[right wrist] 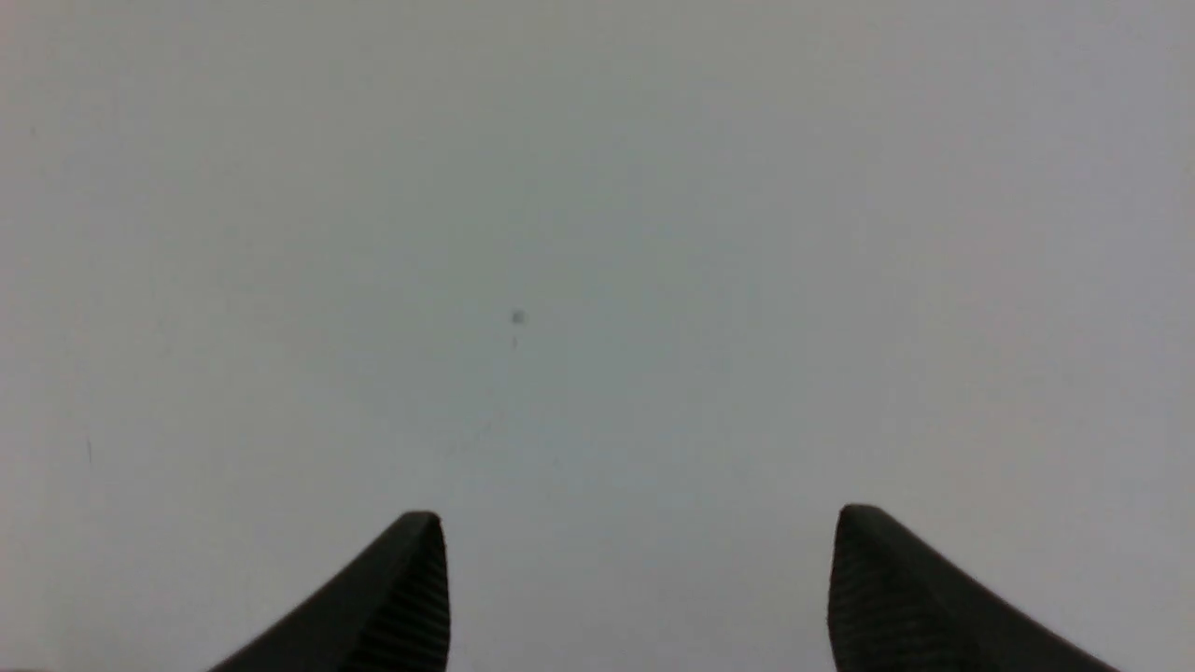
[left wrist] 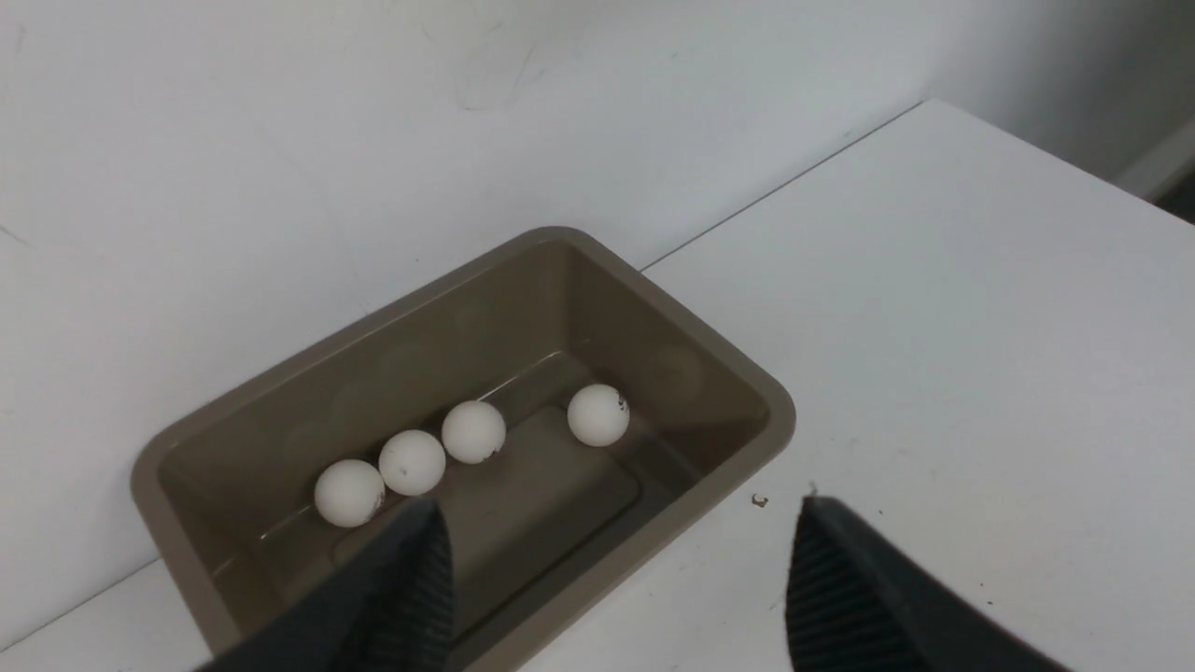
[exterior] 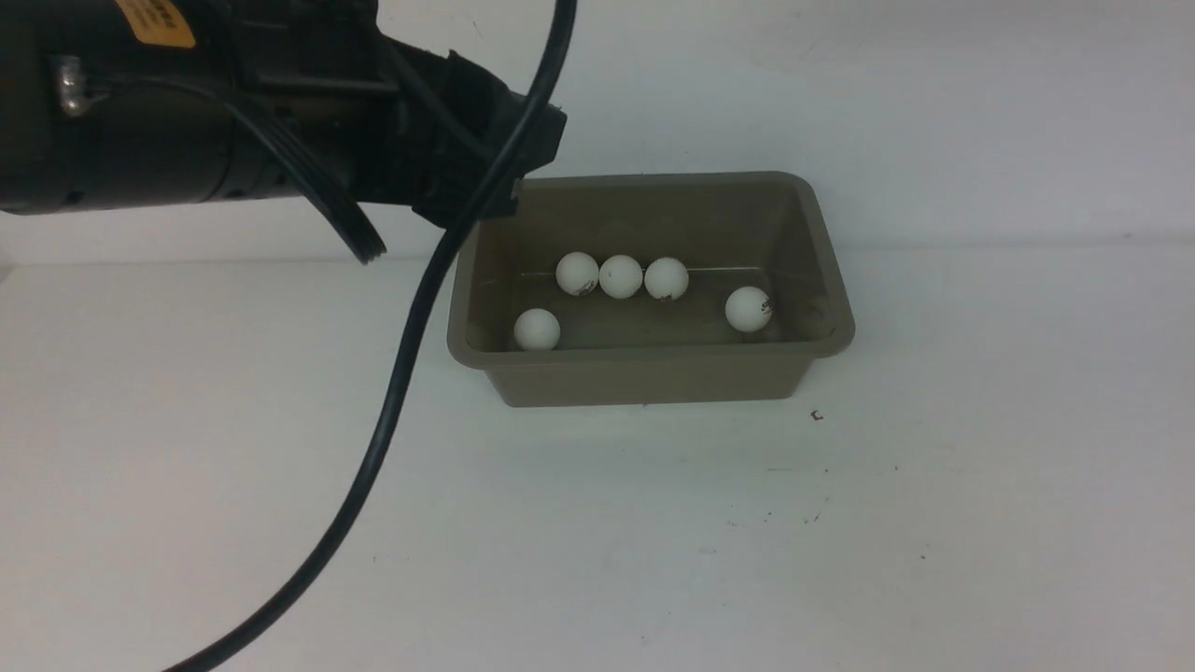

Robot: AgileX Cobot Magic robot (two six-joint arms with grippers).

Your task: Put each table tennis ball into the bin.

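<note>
**Table tennis balls (exterior: 621,276) all inside bin (exterior: 653,378)**

On the white table (exterior: 840,523), the grey-brown bin stands by the wall (exterior: 840,93). Left gripper (left wrist: 621,509) hangs near its left end, jaws apart, empty; right gripper (right wrist: 639,515) likewise spread, empty. Five balls: three in a row, two apart.

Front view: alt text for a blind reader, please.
Five white balls lie in a grey-brown bin on a white table: three in a row at the back, one front left, one right. The left arm and a cable cross the upper left, hiding the bin's back left corner.
</note>
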